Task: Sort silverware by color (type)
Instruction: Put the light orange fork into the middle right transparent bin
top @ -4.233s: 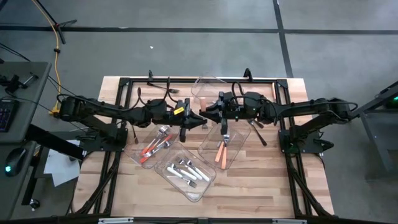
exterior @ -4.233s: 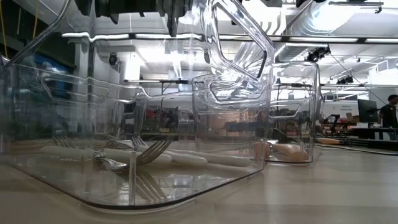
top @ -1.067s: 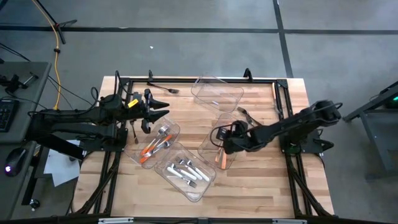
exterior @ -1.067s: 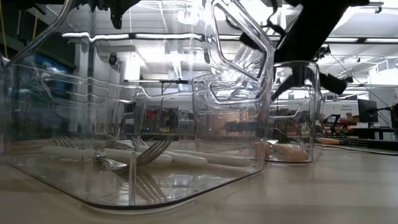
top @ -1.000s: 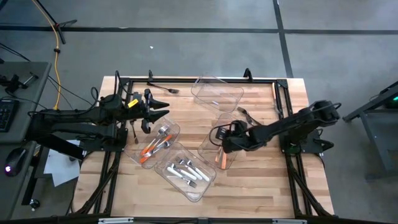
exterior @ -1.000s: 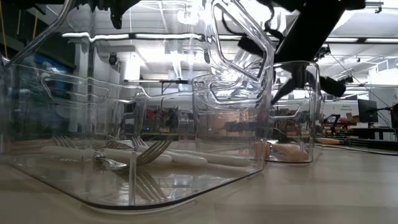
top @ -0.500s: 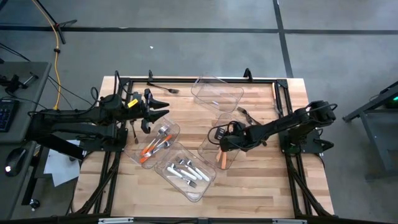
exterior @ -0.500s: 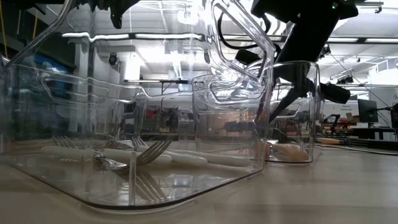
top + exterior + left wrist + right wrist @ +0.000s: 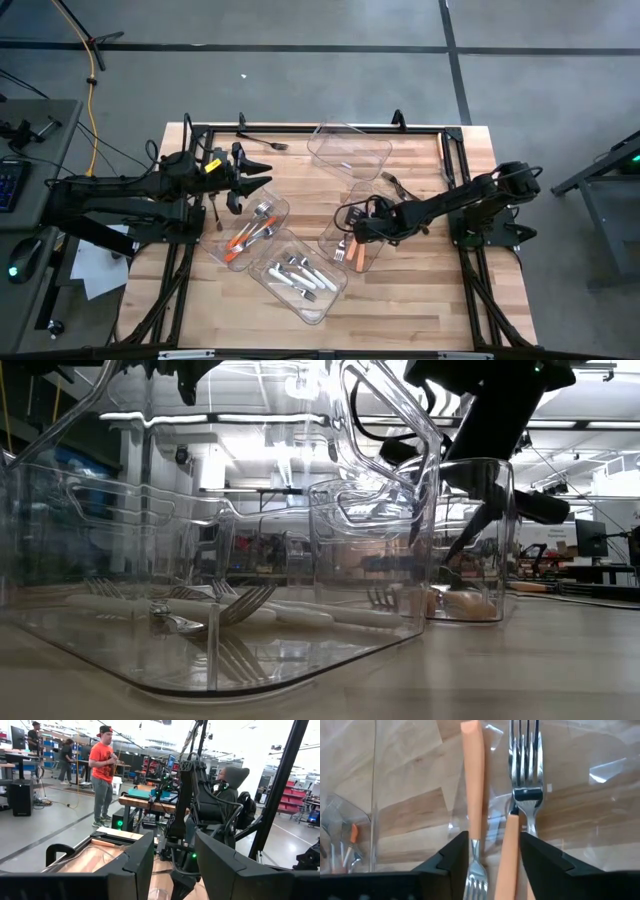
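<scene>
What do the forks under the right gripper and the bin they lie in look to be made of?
Orange-handled forks: polished metal heads, going by the bright mirror glints; matte orange handles, probably plastic, though a painted coating can't be ruled out. Bin: clear, glossy, likely hard plastic; the wood table shows through it. The right gripper hangs over them, jaws open.

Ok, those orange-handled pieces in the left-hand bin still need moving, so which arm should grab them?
Probably the left. Its gripper hangs open near that bin, while the right gripper is open, down in the bin of orange forks.
</scene>
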Robot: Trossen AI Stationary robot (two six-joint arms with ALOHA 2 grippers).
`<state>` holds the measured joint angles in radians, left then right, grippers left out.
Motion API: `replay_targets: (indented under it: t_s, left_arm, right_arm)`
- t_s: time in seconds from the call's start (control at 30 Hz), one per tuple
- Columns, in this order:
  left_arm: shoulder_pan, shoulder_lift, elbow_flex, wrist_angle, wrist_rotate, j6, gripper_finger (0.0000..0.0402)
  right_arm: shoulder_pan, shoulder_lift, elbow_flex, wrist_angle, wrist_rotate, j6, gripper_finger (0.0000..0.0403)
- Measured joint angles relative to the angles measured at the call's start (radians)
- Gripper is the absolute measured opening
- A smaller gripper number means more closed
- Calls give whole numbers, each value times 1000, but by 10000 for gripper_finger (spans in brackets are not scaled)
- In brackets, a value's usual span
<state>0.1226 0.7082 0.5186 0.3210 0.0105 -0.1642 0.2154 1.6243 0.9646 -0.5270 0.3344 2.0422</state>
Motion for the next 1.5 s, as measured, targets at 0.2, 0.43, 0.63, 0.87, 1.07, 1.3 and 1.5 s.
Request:
replay_targets:
  t_s: [0.2, 0.43, 0.63, 0.87, 1.07, 1.3, 1.5]
  left_arm:
    - [0, 0, 0, 0, 0, 0, 131]
    - [0, 0, 0, 0, 0, -18, 131]
    - [0, 0, 0, 7, 0, -17, 131]
    - [0, 0, 0, 76, -62, -29, 131]
    - [0, 0, 0, 146, -73, -81, 131]
    - [0, 0, 1, 149, -74, -130, 131]
    - [0, 0, 1, 114, -75, 14, 131]
  right_arm:
    - [0, -48, 0, -1, 36, -30, 181]
    - [-27, -252, 0, -67, 208, -216, 183]
    - [-64, -487, 0, -74, 314, -652, 183]
    - [-138, -647, 0, 193, 317, -1303, 183]
    - [-202, -650, 1, 499, -29, -1761, 183]
    - [-229, -629, 1, 549, -45, -2017, 183]
    - [-229, -623, 1, 546, -32, -1988, 183]
